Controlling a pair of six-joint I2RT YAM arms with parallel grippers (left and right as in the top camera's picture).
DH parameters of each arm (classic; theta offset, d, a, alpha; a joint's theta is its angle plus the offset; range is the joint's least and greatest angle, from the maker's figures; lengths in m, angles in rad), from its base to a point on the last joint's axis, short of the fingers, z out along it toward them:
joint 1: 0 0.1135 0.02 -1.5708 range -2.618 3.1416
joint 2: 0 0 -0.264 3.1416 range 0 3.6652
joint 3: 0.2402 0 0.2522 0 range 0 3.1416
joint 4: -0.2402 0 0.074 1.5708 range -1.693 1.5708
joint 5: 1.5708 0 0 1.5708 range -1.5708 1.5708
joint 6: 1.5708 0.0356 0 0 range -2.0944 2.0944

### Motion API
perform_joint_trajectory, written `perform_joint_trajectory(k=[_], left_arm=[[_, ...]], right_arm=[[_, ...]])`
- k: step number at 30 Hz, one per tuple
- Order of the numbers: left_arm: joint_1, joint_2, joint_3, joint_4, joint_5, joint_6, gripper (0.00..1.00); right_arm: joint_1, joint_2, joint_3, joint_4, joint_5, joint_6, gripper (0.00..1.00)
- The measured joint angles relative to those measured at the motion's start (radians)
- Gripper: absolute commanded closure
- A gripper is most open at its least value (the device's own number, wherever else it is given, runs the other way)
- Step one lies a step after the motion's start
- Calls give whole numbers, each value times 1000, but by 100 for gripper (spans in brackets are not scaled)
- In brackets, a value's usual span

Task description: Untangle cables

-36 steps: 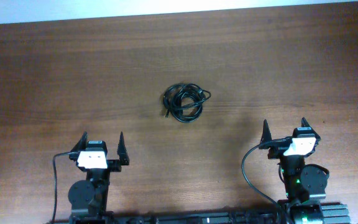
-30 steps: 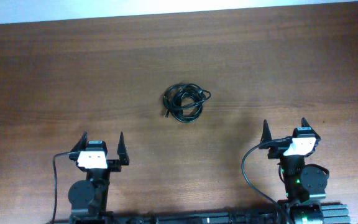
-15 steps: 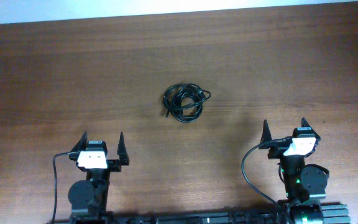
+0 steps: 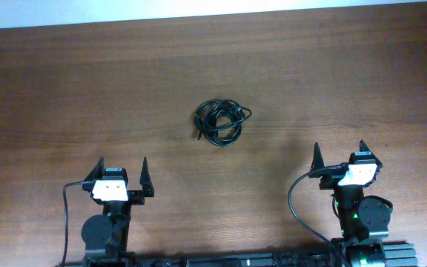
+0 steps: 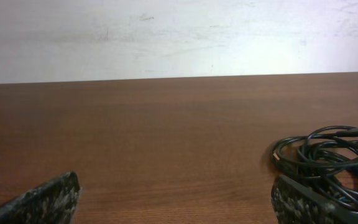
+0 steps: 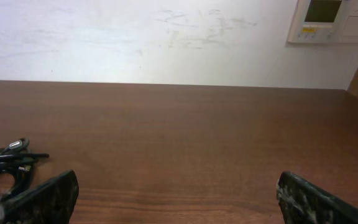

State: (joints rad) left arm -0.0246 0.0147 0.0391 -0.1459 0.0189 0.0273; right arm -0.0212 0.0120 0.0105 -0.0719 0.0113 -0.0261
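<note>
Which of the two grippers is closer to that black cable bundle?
Left. In the overhead view the left gripper sits below-left of the cable bundle; the right gripper is farther off, below-right.

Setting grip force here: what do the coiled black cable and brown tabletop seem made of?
Coiled black cable: likely rubber or plastic sheathing, slightly glossy, lying in soft loops; its silvery plug tip looks metal. Brown tabletop: wood or wood-look laminate, I cannot tell which; smooth satin finish with straight grain lines and faint sheen.
</note>
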Motion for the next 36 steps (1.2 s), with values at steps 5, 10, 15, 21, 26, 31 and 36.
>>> perform_joint_trajectory(k=[5,10,15,21,26,31,36], left_arm=[[0,1,-3,84,57,14,1],[0,-3,2,442,175,18,1],[0,3,94,581,284,26,1],[0,292,776,-143,289,157,1],[1,904,1352,-700,367,235,1],[3,1484,1688,-1045,620,237,1],[3,1718,1707,-1062,698,161,1]], right_arm=[[0,2,0,87,-14,17,1],[0,4,0,359,-465,287,1],[0,-2,50,703,-534,384,1],[-3,222,714,-205,-474,164,1],[-3,676,1196,-738,-522,99,1],[-3,1146,1342,-813,-929,97,6],[137,1471,1342,-817,-1043,126,16]])
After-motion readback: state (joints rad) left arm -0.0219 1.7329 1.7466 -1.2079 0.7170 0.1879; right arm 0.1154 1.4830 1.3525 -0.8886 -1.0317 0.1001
